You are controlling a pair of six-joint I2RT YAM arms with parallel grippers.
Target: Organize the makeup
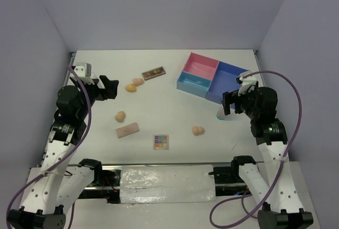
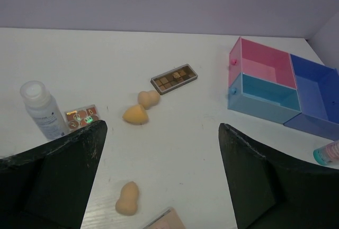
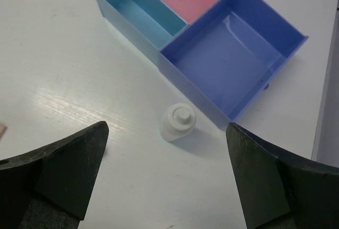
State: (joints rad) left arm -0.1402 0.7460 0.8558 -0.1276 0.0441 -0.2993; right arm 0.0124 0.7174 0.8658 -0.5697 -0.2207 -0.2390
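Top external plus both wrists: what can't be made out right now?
Bottle beside the tray: top external, the right gripper covers most of it; left wrist, cut by the right edge.
Pink palette: left wrist, cut off by the bottom edge.
Small palette: left wrist, lower edge behind a finger of the left gripper; shades too small to name.
Tall white bottle: left wrist, label blurred.

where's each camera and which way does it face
Top external: above and behind the arms, looking down on the table; both arms show, bases at the bottom.
Left wrist: on the left arm, facing across the table toward the tray; the open left fingers frame the bottom.
Right wrist: on the right arm, looking down at a white bottle beside the tray; the open right fingers fill the bottom corners.
Shared: all three show the tray.
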